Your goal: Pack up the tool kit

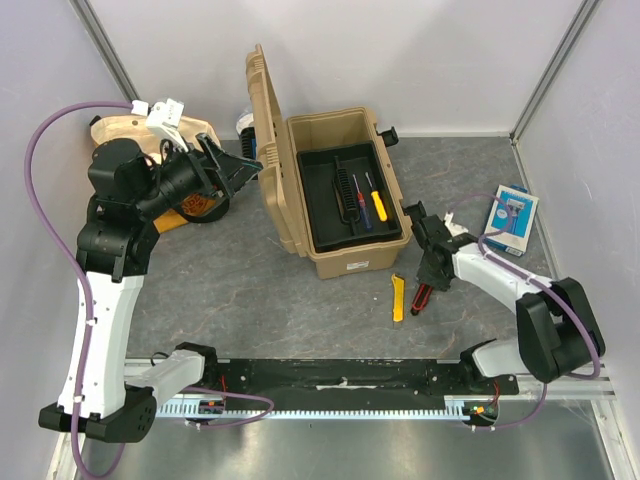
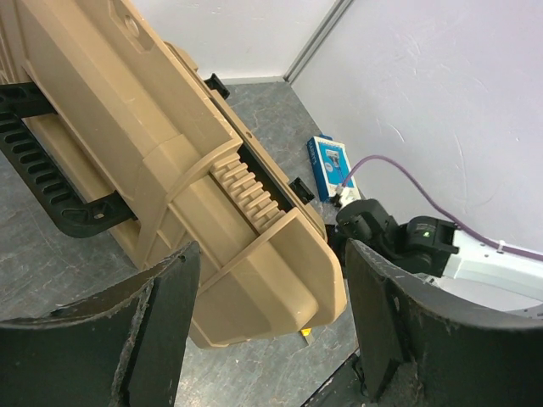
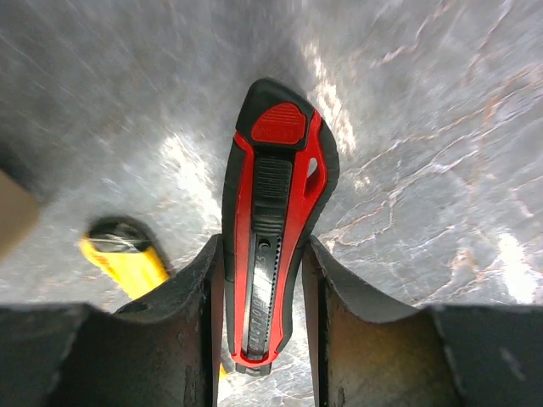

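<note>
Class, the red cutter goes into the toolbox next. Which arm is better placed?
Right: the right gripper grips the red cutter beside the toolbox. The left gripper hangs open outside the lid.

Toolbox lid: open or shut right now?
Open. The lid stands up along the left side of the toolbox, exposing the black inner tray.

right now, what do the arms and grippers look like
The left arm and right arm have white shells, black joints and bases, and a purple cable looping along each. The left gripper and right gripper have broad black curved fingers, scuffed at the edges.
</note>
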Robot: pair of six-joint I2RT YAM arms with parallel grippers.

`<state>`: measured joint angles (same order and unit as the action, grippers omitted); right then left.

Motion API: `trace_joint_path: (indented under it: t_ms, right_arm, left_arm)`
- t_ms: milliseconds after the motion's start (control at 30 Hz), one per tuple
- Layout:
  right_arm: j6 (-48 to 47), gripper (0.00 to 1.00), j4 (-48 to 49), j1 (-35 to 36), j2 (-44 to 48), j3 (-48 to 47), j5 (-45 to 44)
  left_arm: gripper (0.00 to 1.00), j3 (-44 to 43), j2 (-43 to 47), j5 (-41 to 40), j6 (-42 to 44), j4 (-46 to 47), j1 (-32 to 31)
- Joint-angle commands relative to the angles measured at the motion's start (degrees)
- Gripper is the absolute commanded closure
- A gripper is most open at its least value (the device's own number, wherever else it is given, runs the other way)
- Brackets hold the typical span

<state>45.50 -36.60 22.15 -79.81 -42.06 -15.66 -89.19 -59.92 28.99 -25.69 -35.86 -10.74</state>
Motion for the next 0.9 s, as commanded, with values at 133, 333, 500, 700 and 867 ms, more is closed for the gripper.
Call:
trace_joint_path:
  t_ms: [133,333,500,700,867]
  right_arm:
    - [-3.4,0.8,-8.6,0.1,8.0,-19.3,-16.3]
    - [-11.9,0.8,-7.8,0.1,8.2,-35.3,-14.4]
    - [-17.7,0.84,2.0,3.7,4.9,-41.2,-2.0]
    - [-19.9,0.86,10.4,12.9,-4.1,-46.4,3.2]
    - [-22.1,0.87,13.3,17.4,-12.3,-49.8,4.8]
  left_arm:
    - [0.25,-0.1,0.9,-0.5,-0.3,1.8,-0.1]
    - [0.25,-0.1,1.3,-0.8,-0.1,1.6,-0.1]
    - [0.25,-0.2,1.4,-0.9,-0.1,1.6,-0.1]
    - [0.25,-0.1,1.5,-0.7,-0.3,1.5,-0.1]
    - [0.25,-0.1,1.5,-0.8,-0.3,1.2,-0.1]
